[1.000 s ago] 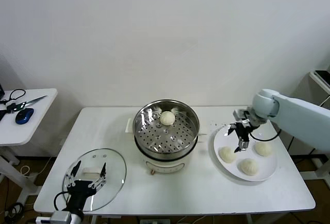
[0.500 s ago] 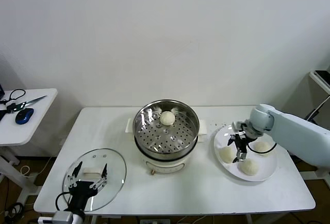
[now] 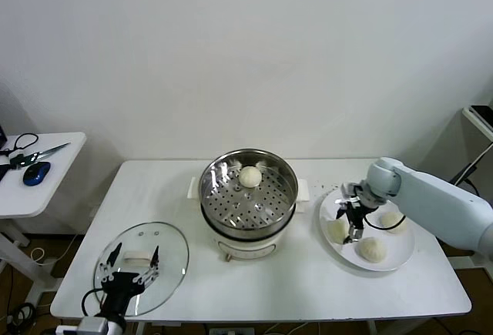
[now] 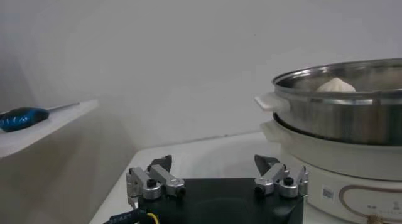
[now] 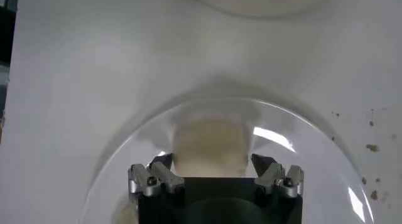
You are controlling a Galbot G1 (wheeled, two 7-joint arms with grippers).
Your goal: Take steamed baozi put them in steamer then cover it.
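A: Where are the steamed baozi (image 3: 372,249) seen?

B: Three are seen on a white plate (image 3: 402,259) at the right end of the desk (image 3: 308,281); a fourth lies inside the steamer (image 3: 248,194), against its far wall. The bun nearest the steamer is bracketed by the right hand (image 3: 350,219), whose fingers (image 5: 279,179) are set on either side of it in the right wrist view. The bun is not yet pressed.

A: And the room around that plate?

B: The plate's near rim is kept well back from the desk's front edge, and its right rim is near the desk's right edge. A strip of bare desk is left between the plate and the steamer's side handle. The other two buns lie close beside the right hand, toward the right and the front.

A: The cover (image 3: 142,264)?

B: It is laid flat near the front-left corner of the desk, its rim close to the front edge. The left hand (image 3: 128,270) is held over it with fingers (image 4: 151,180) spread apart, nothing between them. Open desk is left between cover and steamer.
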